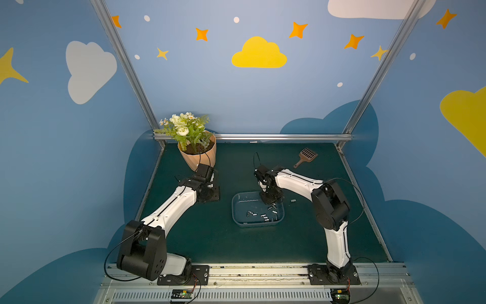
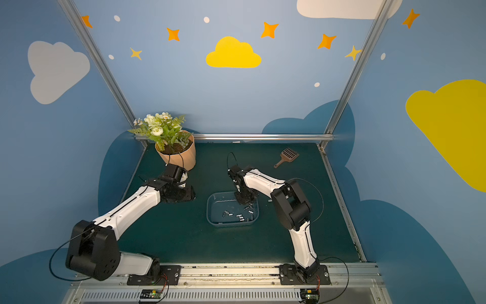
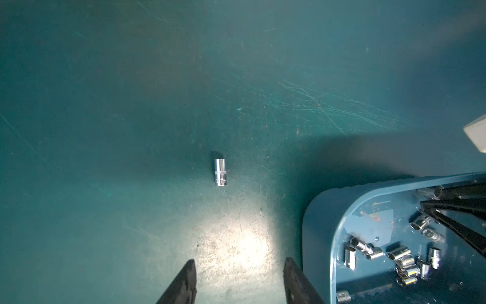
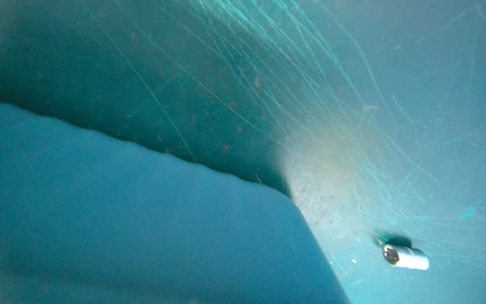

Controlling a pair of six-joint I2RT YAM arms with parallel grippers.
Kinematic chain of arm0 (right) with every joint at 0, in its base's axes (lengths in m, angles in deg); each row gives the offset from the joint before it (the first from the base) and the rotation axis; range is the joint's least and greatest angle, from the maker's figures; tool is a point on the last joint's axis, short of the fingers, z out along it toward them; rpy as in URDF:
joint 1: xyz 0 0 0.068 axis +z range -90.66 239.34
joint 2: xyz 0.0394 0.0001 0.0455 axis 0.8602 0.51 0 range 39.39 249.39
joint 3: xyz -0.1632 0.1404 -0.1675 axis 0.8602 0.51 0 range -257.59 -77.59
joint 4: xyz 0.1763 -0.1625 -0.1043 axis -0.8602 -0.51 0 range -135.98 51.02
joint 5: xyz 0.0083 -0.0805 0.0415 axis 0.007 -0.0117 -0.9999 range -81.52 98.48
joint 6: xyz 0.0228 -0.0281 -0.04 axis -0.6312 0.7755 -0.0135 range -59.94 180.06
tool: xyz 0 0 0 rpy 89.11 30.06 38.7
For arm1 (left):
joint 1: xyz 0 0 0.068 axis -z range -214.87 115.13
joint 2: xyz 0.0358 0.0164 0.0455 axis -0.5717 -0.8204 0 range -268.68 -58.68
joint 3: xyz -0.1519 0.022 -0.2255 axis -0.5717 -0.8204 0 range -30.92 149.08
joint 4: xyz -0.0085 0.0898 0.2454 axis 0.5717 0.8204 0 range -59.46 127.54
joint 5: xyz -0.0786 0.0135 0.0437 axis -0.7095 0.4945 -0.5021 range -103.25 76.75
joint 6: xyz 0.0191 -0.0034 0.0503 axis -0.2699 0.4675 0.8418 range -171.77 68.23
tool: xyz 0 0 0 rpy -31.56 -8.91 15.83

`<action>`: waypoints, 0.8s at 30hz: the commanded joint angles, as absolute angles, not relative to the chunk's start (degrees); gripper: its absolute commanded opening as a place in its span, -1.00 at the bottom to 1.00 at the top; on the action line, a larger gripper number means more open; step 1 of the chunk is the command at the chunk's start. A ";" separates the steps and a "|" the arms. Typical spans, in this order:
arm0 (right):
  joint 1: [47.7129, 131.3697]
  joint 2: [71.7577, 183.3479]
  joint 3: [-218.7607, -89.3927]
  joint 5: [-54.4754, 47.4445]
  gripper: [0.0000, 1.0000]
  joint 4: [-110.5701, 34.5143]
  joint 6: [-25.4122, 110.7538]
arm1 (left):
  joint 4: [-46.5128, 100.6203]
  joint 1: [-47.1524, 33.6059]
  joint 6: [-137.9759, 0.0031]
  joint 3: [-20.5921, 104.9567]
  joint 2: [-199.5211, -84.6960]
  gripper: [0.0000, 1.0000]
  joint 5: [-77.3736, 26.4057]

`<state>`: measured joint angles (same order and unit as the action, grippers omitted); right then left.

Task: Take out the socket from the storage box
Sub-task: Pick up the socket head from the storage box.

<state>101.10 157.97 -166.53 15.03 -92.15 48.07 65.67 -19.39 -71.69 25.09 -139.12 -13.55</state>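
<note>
- Both top views: grasping step in hand, with right gripper [image 1: 271, 201] lowered into far right corner of storage box [image 1: 256, 224], among sockets [image 1: 263, 216] strewn across its right half; too small to tell spread from pinching.
- Same views: loose socket [image 1: 293, 200] already out on mat [image 1: 197, 237], just right of the box, on its side, long axis roughly left to right.
- Left wrist view: left gripper [image 3: 239, 260] spread, empty, hovering just left of the box. Second socket [image 3: 221, 172] flat on the mat, seemingly off the far left corner, long axis roughly near to far. Boxed ones mostly tipped over, axes pointing all ways. Dark right fingers [image 3: 462, 233] converging beside one, contact unclear.
- Right wrist view: blurred box wall, then the loose socket, open end turned toward the lens; own fingers out of frame, so cannot tell.
- Next, by judgement: closing across one barrel, square to its long axis, then lifting clear of the rim.
</note>
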 commanded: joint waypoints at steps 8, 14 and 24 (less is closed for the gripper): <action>101.08 157.98 -162.32 17.84 -0.44 -83.51 45.44 | 65.06 -19.52 -72.49 23.62 -137.08 0.09 -15.65; 100.95 158.03 -159.93 17.45 -0.53 -80.08 44.59 | 64.59 -19.52 -73.09 22.87 -136.88 0.09 -16.41; 101.13 155.39 -158.60 17.02 -0.71 -79.50 44.91 | 64.38 -19.49 -73.34 22.69 -136.51 0.09 -16.67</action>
<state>101.10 156.12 -160.46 16.60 -80.50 45.27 64.38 -19.39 -72.98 22.88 -137.62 -15.91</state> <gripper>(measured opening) 0.153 0.545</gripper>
